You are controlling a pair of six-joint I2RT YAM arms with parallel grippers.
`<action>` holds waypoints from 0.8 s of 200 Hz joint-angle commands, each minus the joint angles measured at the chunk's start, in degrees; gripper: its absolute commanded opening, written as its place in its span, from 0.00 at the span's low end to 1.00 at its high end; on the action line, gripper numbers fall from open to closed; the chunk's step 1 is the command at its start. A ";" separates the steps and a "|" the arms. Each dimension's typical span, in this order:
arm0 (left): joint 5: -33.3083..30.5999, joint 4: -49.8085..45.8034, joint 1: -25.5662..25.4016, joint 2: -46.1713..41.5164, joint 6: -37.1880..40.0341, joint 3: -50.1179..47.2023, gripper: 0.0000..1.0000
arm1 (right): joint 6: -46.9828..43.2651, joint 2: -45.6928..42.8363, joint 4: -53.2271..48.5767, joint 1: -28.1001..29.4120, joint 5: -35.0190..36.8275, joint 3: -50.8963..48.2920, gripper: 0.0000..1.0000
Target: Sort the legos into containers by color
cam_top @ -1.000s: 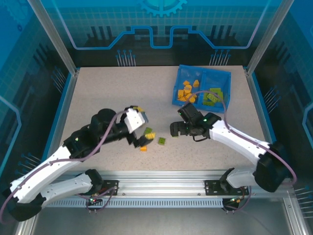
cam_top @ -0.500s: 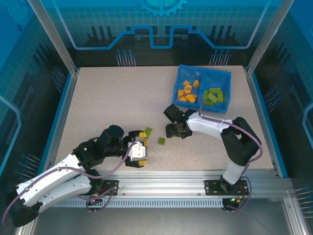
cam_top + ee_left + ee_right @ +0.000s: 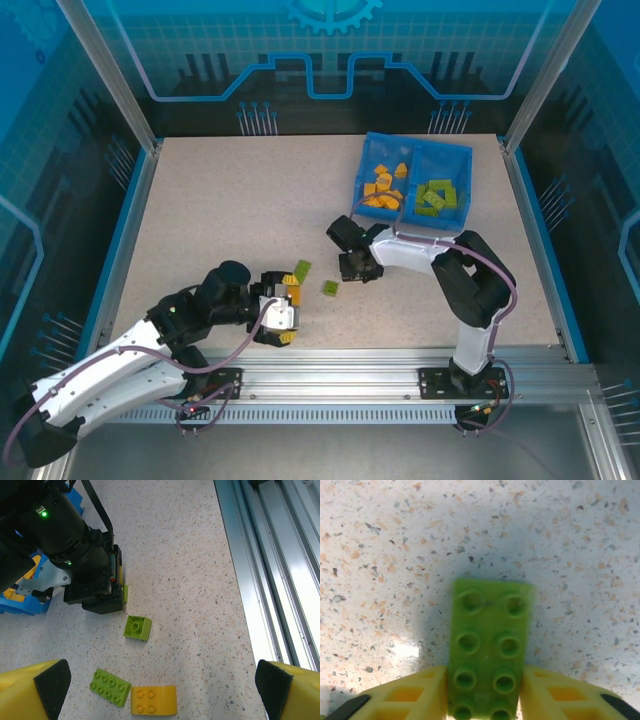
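Note:
In the right wrist view, a green two-by-four lego (image 3: 490, 650) lies on the speckled table with my right gripper (image 3: 487, 707) shut on its near end, one yellow finger (image 3: 415, 695) against each long side. From above, that gripper (image 3: 355, 266) sits low at mid-table. My left gripper (image 3: 162, 687) is open wide above a green two-by-four lego (image 3: 110, 687) and an orange lego (image 3: 153, 700) lying side by side. A small square green lego (image 3: 137, 628) lies between the two grippers. The blue container (image 3: 412, 150) holds orange legos (image 3: 383, 187) in its left compartment and green legos (image 3: 436, 197) in its right.
The right gripper's black body (image 3: 95, 587) is close ahead in the left wrist view, just beyond the square green lego. The aluminium rail (image 3: 330, 378) runs along the near table edge. Open tabletop (image 3: 220, 200) spreads to the far left.
My right gripper has come down further left and closed on the green lego. The left arm has dropped toward the near edge and now hovers open over the loose legos.

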 commanded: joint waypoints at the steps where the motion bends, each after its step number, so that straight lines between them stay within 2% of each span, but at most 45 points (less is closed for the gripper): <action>1: 0.88 1.76 0.03 -0.68 2.10 -0.77 0.99 | 0.83 -1.99 2.49 -0.25 -2.02 -2.37 0.34; 62: -0.95 5.97 0.00 -4.68 2.34 -2.78 0.99 | -1.11 -18.12 0.41 -1.48 5.93 -3.63 0.33; 86: -3.04 8.82 0.23 -6.07 0.55 -3.24 0.99 | -4.45 -25.35 0.50 -5.60 10.00 -3.88 0.33; 104: -3.33 10.83 0.78 -6.90 -1.44 -3.32 0.99 | -8.89 -28.03 1.49 -12.30 10.39 -2.79 0.33; 128: -2.11 11.40 2.39 -7.31 -3.28 -3.09 0.99 | -14.11 -24.75 4.48 -23.11 8.48 0.78 0.33; 160: -1.30 10.32 4.34 -7.31 -4.52 -2.37 0.99 | -16.68 -9.52 5.15 -33.78 4.44 13.11 0.33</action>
